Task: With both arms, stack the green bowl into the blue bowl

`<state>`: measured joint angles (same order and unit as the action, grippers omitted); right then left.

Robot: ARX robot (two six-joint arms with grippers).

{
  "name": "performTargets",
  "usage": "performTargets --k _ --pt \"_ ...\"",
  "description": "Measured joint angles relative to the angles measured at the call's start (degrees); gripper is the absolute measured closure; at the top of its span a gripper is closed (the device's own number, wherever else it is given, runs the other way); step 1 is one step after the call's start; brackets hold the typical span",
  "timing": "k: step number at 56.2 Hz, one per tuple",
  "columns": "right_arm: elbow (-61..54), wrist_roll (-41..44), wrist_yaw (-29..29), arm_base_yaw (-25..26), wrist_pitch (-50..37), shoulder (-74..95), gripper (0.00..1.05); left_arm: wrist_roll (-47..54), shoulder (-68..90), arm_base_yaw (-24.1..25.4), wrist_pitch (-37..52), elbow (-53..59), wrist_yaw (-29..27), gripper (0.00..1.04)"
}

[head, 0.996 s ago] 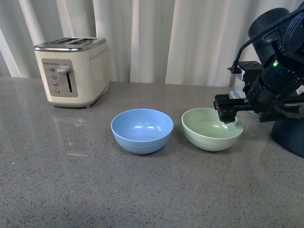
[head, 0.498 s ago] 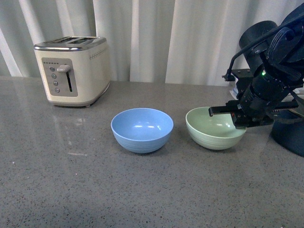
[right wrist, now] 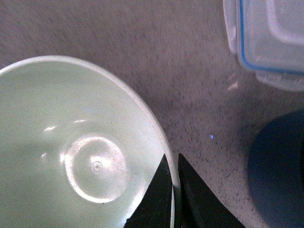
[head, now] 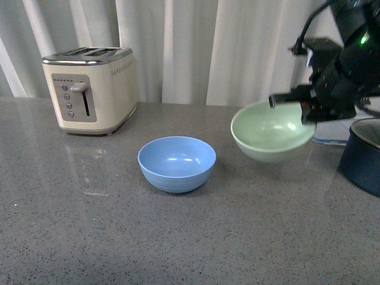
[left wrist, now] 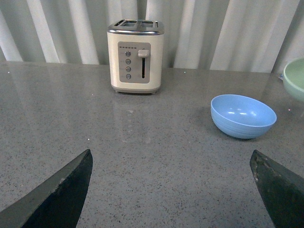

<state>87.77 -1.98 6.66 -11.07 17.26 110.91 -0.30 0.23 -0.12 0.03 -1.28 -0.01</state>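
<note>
The pale green bowl (head: 270, 136) hangs tilted above the counter, right of the blue bowl (head: 177, 162). My right gripper (head: 307, 110) is shut on its right rim. In the right wrist view the two black fingers (right wrist: 159, 199) pinch the rim of the green bowl (right wrist: 71, 156), one inside and one outside. The blue bowl (left wrist: 243, 115) rests upright and empty on the counter. In the left wrist view my left gripper (left wrist: 171, 187) is open, low over bare counter, well short of the blue bowl; an edge of the green bowl (left wrist: 295, 80) shows beyond it.
A cream toaster (head: 90, 89) stands at the back left of the grey counter (head: 119, 237). A dark navy pot (head: 363, 155) sits at the right edge, and a clear lidded container (right wrist: 268, 38) lies behind it. Curtains close the back.
My right gripper closed on the green bowl's rim and lifted it off the counter, tilting it. The blue bowl and toaster stayed put.
</note>
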Motion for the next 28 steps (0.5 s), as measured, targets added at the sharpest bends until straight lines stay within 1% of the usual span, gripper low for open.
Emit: performTargets --k 4,9,14,20,28 --pt "0.0 -0.1 -1.8 -1.4 -0.7 -2.9 1.04 0.0 0.0 0.0 0.0 0.0 0.0 0.07" --pt "0.0 -1.0 -5.2 -4.9 -2.8 -5.2 1.04 0.0 0.0 0.0 0.0 0.0 0.0 0.07" --pt "-0.2 -1.2 -7.0 -8.5 -5.3 -4.5 1.04 0.0 0.0 0.0 0.0 0.0 0.0 0.07" --pt "-0.2 -1.2 -6.9 -11.6 -6.3 -1.9 1.04 0.0 0.0 0.0 0.0 0.0 0.0 0.07" --pt "0.3 -1.2 -5.6 -13.0 -7.0 2.0 1.04 0.0 0.0 0.0 0.0 0.0 0.0 0.07"
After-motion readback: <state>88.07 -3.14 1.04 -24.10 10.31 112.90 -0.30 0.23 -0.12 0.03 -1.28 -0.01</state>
